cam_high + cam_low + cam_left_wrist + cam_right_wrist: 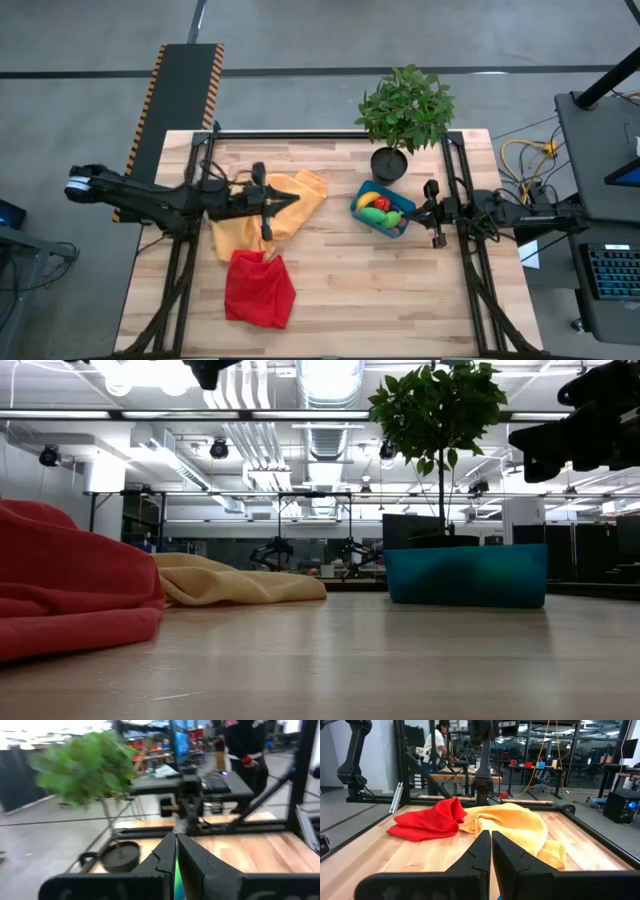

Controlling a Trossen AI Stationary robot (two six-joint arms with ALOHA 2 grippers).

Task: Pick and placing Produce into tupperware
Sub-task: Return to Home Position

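Left arm's fingers [159, 862] are pressed together with barely a sliver of gap, gripping nothing, and they hang over the yellow cloth [300, 190]. Same deal with the right arm's fingers [480, 851]: shut, empty, sitting just beside the blue tub [465, 575] on the side away from the cloths. The tub sits near the plant pot [388, 164] and has a banana [366, 201], a tomato [382, 204] and green pieces [391, 218] piled in it. I can't spot any loose produce on the surface [380, 300], though anything under the red cloth [258, 290] would be hidden. Looks basically finished to me, with only parking the arms left.
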